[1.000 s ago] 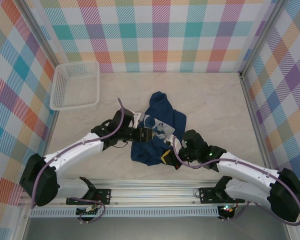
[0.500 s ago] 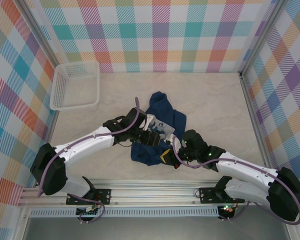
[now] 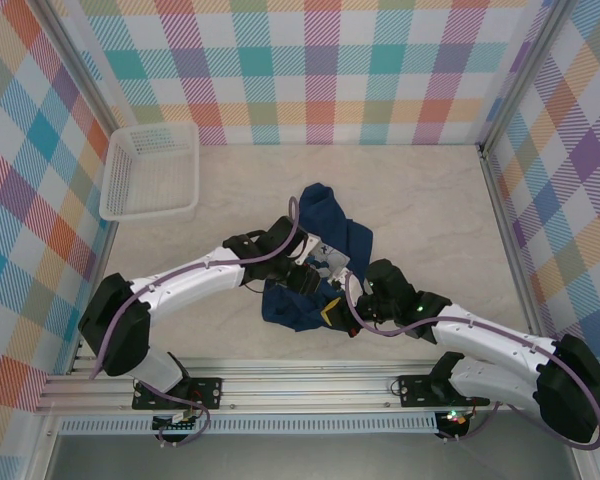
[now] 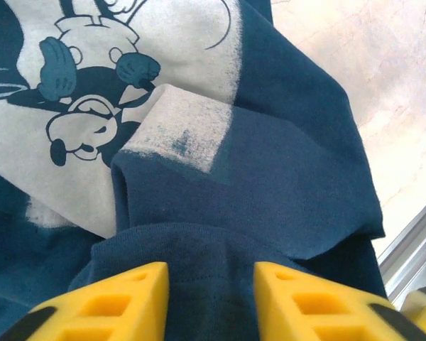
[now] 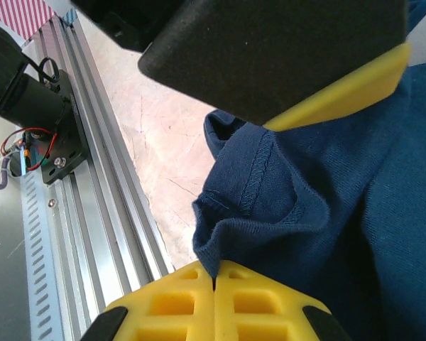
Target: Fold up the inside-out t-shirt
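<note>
The inside-out t-shirt (image 3: 320, 215) lies crumpled in the middle of the table, dark navy with a pale cartoon print (image 4: 92, 92) facing up. My left gripper (image 3: 305, 278) is low over its centre. In the left wrist view its yellow fingers (image 4: 211, 284) flank a raised ridge of navy cloth (image 4: 284, 170) that fills the gap and touches both pads. My right gripper (image 3: 332, 312) sits at the shirt's near edge. In the right wrist view its fingers (image 5: 214, 273) are shut on a stitched hem corner of the shirt (image 5: 355, 213).
A white mesh basket (image 3: 152, 170) stands at the back left. The aluminium rail (image 3: 300, 375) runs along the near edge, close to the shirt's hem (image 5: 78, 213). Checked walls enclose the table. The left gripper's black body (image 5: 270, 50) hangs just beside the right gripper.
My left arm has reached further right over the shirt's print, and its fingers have narrowed onto a ridge of cloth. The right gripper has stayed put, still pinching the hem.
</note>
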`<action>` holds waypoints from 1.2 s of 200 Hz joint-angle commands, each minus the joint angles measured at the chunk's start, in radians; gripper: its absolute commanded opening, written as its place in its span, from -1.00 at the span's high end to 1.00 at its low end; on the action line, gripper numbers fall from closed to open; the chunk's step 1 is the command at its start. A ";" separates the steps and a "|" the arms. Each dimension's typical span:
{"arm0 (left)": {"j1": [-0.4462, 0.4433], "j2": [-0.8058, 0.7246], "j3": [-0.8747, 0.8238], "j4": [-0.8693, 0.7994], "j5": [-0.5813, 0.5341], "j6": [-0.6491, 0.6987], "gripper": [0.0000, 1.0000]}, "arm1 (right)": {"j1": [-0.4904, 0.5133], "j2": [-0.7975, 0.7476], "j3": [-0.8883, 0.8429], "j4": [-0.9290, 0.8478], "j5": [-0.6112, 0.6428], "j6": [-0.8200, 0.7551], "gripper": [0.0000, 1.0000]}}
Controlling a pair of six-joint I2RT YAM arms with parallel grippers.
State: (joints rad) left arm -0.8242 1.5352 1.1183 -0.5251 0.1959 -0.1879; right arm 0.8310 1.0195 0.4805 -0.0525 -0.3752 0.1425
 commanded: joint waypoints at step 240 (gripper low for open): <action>0.693 -0.715 -0.185 -0.027 -0.002 -0.336 1.00 | -0.346 0.437 0.507 -0.320 0.368 0.135 -0.13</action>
State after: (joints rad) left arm -0.1738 0.8482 0.8791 -0.4557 0.2256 -0.5964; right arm 0.4820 1.3769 0.9115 -0.3592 -0.0643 0.2638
